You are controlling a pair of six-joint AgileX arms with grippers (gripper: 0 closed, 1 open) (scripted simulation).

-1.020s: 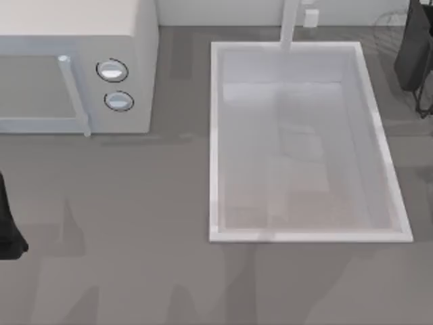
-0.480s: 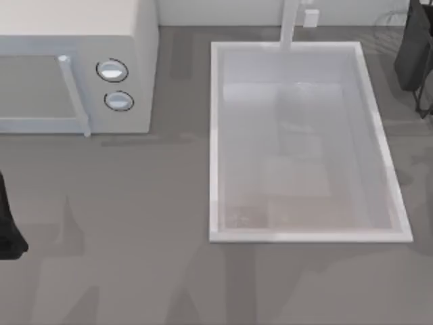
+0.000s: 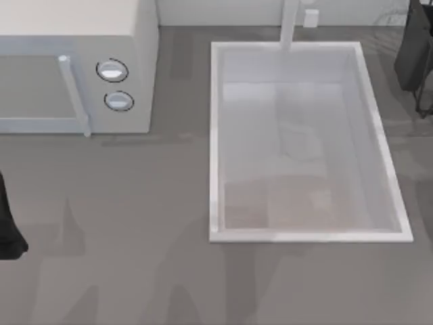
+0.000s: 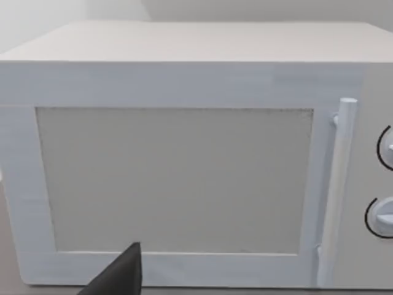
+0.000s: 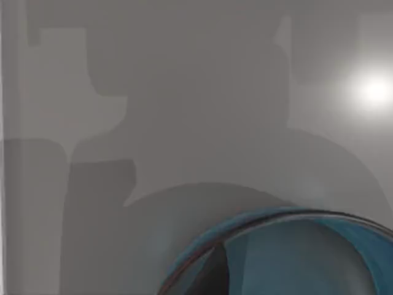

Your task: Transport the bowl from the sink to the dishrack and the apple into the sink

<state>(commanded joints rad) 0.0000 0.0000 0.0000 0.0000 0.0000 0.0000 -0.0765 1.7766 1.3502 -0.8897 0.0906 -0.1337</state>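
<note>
One bowl [image 5: 288, 246], glossy blue with a thin reddish-brown rim, sits close beneath the right wrist camera, its curved edge arching over a plain grey surface crossed by blocky shadows and one bright glare spot. I cannot tell from that view where on the table it is, nor whether the right gripper is clenched on it or has let go.

From above, the sink [image 3: 215, 135] takes up the table from the centre out towards 3 o'clock, a white rectangular basin with a raised pale rim on all four sides and a pale floor. The white tap [image 3: 289, 24] rises at the rim's 12 o'clock edge. Part of the dishrack is a dark shape at 2 o'clock, beyond the sink's far right corner and apart from the rim, with thin dark wires [image 3: 425, 101] just beside it.

The microwave [image 3: 74, 40] fills the 10 to 11 o'clock corner, its two round knobs [image 3: 112, 70] facing the counter and a strip of grey between it and the sink's left rim. The grey counter [image 3: 135, 237] runs open from 6 round to 9 o'clock. The left arm [image 3: 8, 223] is parked at the 8 o'clock edge; the left gripper [image 4: 120, 275] shows as a dark tip facing the microwave door, and I cannot tell if it is released or clenched
</note>
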